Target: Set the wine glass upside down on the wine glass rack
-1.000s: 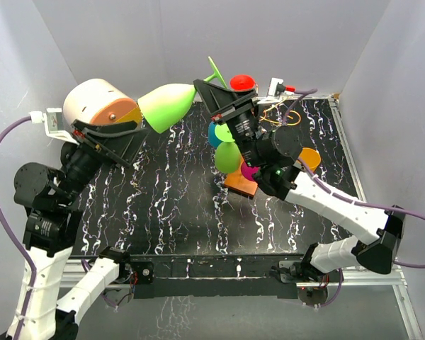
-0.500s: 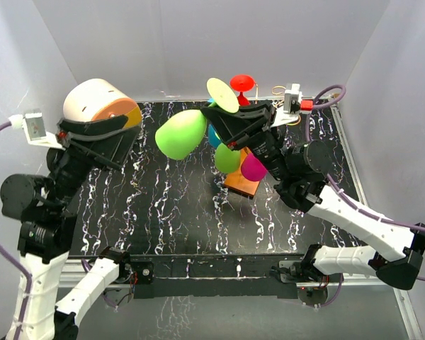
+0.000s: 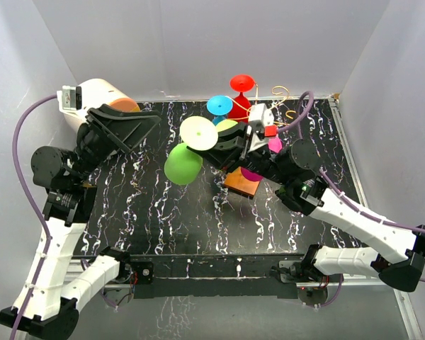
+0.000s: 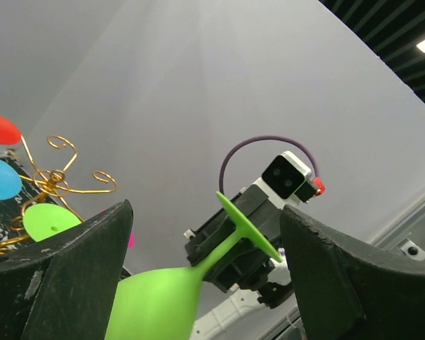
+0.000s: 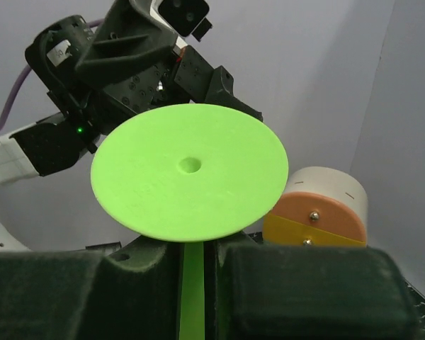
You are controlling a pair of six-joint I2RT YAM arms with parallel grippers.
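My right gripper (image 3: pixel 214 146) is shut on the stem of a lime-green wine glass (image 3: pixel 183 164). It holds the glass in the air left of the rack, bowl low and to the left, foot disc (image 3: pixel 198 132) up. In the right wrist view the stem (image 5: pixel 193 297) sits between my shut jaws under the foot disc (image 5: pixel 190 180). The wine glass rack's gold scrolls (image 3: pixel 280 94) rise over its orange-brown base (image 3: pixel 239 183), with several coloured glasses hanging on it. My left gripper (image 3: pixel 143 127) is open and empty, left of the glass (image 4: pixel 163 304).
A cream-and-orange cylinder (image 3: pixel 95 99) stands at the back left behind the left arm; it also shows in the right wrist view (image 5: pixel 326 205). Red (image 3: pixel 242 83), blue (image 3: pixel 219 106) and pink (image 3: pixel 275 145) glasses hang on the rack. Grey walls close in three sides.
The right gripper has carried the green glass toward the front and lower and turned it, so the foot now faces up. The left arm has moved only a little and stays close to the glass.
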